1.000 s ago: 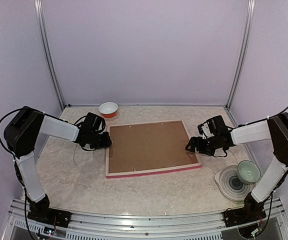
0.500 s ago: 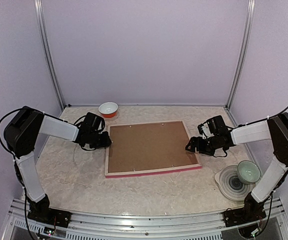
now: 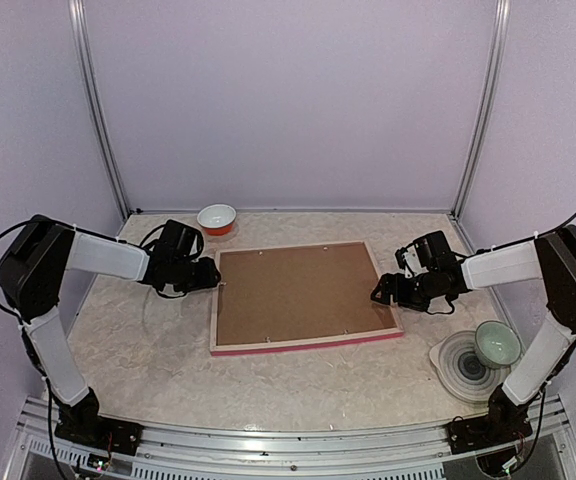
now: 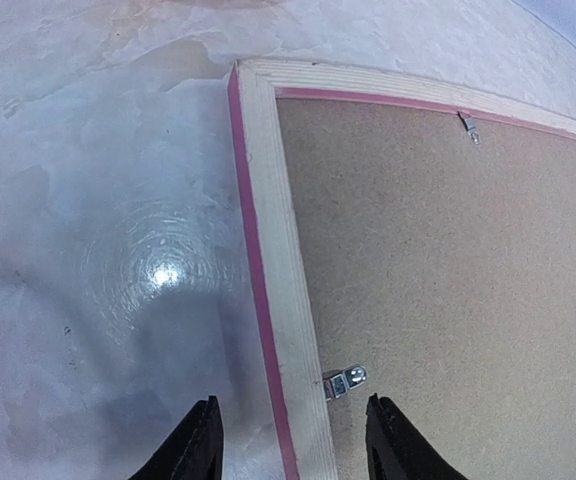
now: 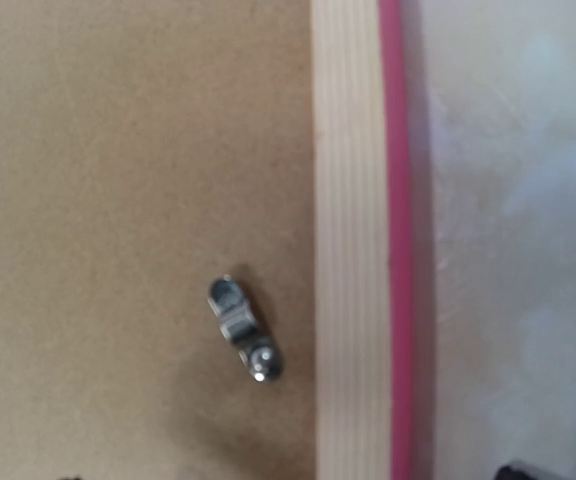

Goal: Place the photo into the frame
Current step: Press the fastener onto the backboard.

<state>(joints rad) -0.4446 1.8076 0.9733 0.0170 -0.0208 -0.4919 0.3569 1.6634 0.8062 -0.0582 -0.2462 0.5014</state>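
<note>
The frame (image 3: 308, 345) lies face down in the middle of the table (image 3: 148, 350), its brown backing board (image 3: 298, 290) facing up. At its left edge sits the left gripper (image 3: 208, 276), fingers (image 4: 196, 450) spread either side of the pale rail and clear of the wood, close to a metal clip (image 4: 344, 381). At the right edge the right gripper (image 3: 380, 293) stands wide apart, holding nothing. Since a second ago the left arm has risen a little and its jaws have parted wider. The frame and the right arm have not moved.
</note>
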